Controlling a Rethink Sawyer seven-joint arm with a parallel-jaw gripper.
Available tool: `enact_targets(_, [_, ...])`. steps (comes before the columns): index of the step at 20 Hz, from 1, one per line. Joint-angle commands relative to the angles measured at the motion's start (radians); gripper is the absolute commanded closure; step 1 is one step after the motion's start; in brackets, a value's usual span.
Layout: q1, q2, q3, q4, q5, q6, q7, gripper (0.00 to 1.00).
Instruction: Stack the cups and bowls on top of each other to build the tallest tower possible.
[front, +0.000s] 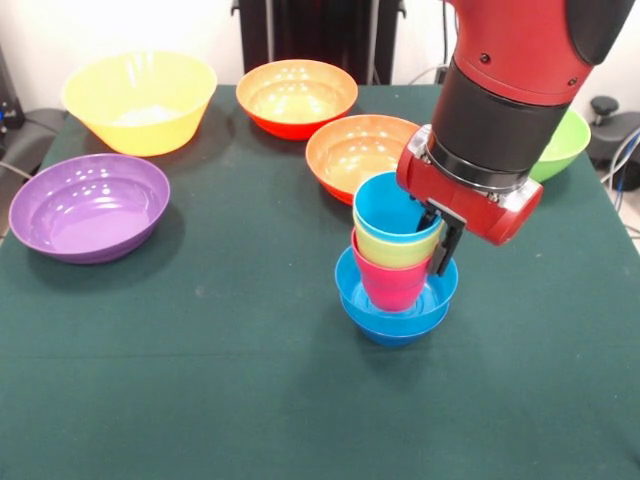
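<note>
The jaws (437, 238) hang at the right rim of the light blue cup (393, 207): one dark finger dips inside the rim and another runs down outside, past the yellow cup (397, 250), so they straddle the cup wall, though whether they pinch it I cannot tell. The blue cup sits in the yellow cup, that in the pink cup (392, 284), and the pink cup stands in two nested small blue bowls (396, 312) on the green table (200, 380), a little right of centre. Just behind lies an orange bowl (350, 152), with a second orange bowl (296, 96) farther back. A green bowl (562, 148) shows behind the arm at right. Far left sits the yellow bowl (140, 100), with the purple bowl (88, 206) nearer.
</note>
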Motion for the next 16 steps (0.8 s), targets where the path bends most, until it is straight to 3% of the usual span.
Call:
enact_targets(1, [0.019,0.006,0.058,0.086,0.011,-0.037,0.227,1.00])
enact_targets(16, [0.026,0.001,0.064,0.112,0.018,-0.062,0.236,1.00])
